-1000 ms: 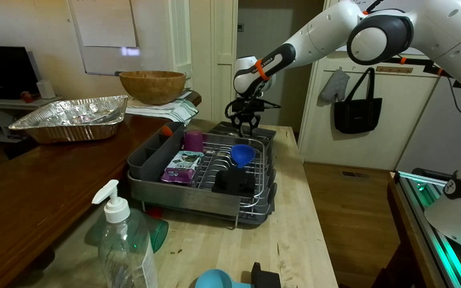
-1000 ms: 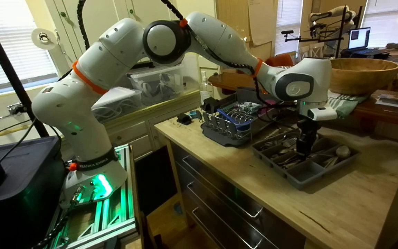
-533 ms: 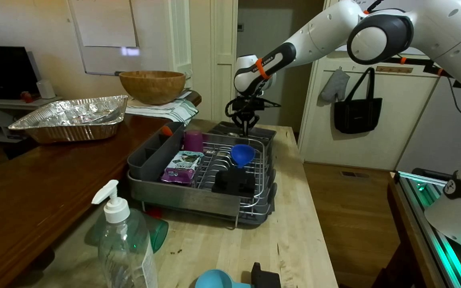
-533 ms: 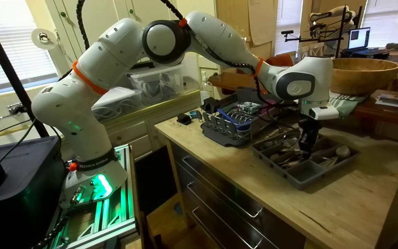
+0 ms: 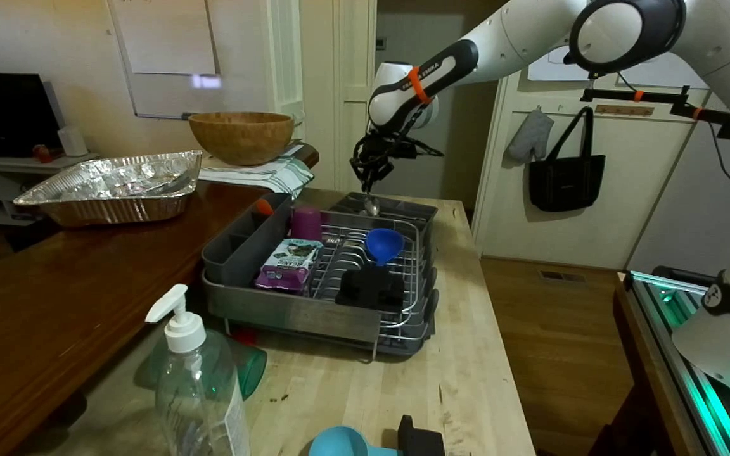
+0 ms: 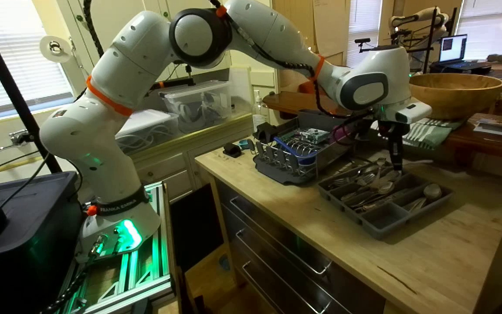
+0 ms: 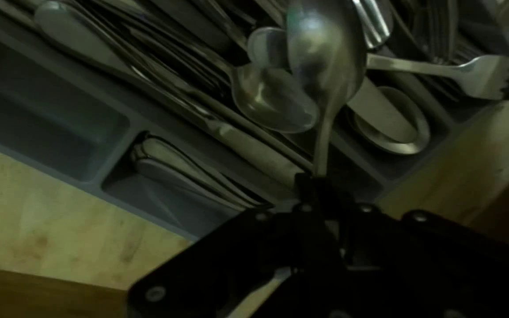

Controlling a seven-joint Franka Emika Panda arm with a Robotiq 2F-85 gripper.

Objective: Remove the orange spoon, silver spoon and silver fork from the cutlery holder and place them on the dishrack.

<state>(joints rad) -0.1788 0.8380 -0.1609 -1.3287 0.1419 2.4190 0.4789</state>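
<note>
The grey cutlery tray [image 6: 386,231] holds silver cutlery in its compartments. My gripper [image 7: 311,179] is shut on the handle of a silver spoon [image 7: 325,53], just above the tray. The spoon also hangs below the gripper [image 5: 368,185] in an exterior view [image 5: 371,206]. A silver fork [image 7: 486,79] sticks out past the tray's edge; other forks lie in the tray. The orange spoon [image 5: 264,207] shows as an orange tip in the dark holder at the side of the dishrack [image 5: 295,313]. The dishrack also shows beside the tray [image 6: 283,176].
The dishrack holds a purple cup [image 5: 306,223], a packet [image 5: 290,259], a blue scoop [image 5: 384,244] and a black object [image 5: 371,288]. A soap bottle [image 5: 197,380] and a light blue scoop [image 5: 343,442] stand near. A wooden bowl [image 5: 241,136] and a foil pan [image 5: 118,206] are on the raised wooden counter.
The gripper's fingers closed in the tray about half a second ago. Since then the gripper has risen and tilted, bringing the silver spoon up with it.
</note>
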